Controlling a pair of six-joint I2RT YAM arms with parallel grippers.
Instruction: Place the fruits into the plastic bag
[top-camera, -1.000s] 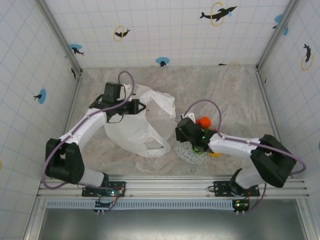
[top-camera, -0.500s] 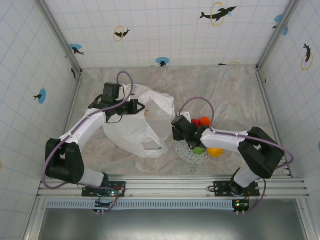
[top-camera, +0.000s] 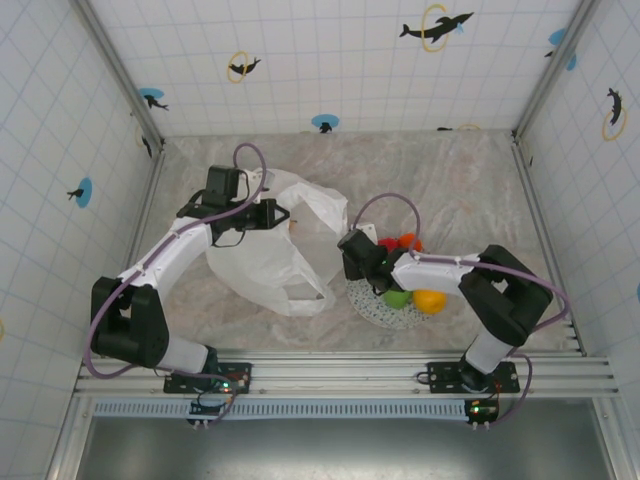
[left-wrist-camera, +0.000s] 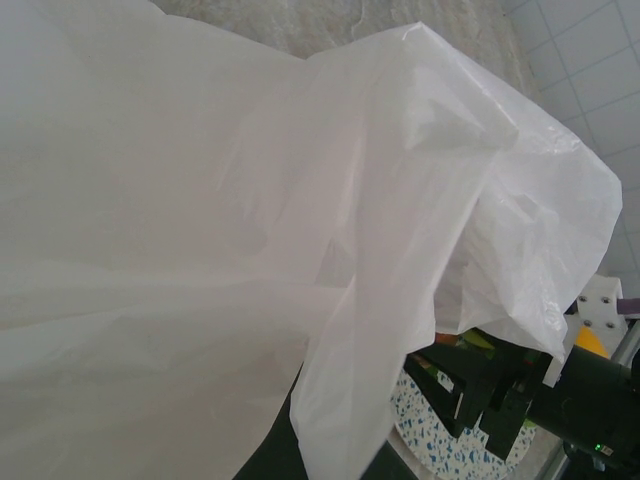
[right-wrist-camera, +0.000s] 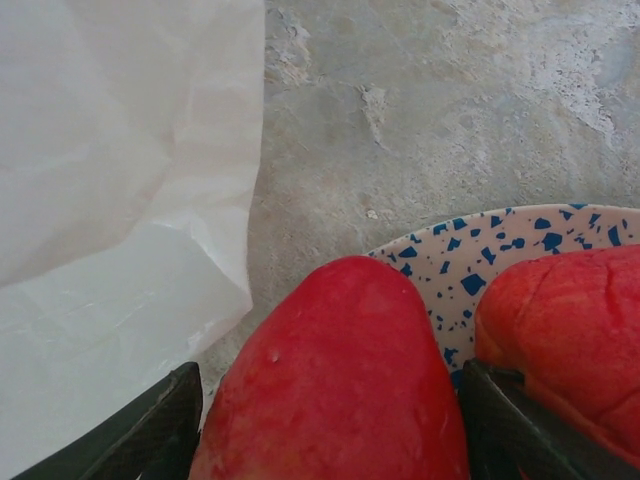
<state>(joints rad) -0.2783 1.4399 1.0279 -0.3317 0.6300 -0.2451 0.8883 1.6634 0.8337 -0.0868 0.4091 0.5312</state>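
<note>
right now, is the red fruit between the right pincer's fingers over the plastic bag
No, the red fruit sits over the speckled plate, beside the plastic bag.

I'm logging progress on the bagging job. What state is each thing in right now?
Bag: lying on the table, one edge lifted by the left hand.
Left hand: shut on the bag.
Right hand: astride a red fruit, grip unclear.
Red fruit: between the right hand's fingers, over the plate's rim.
Green fruit: resting on the plate, not bagged.
Plate: flat on the table.
</note>
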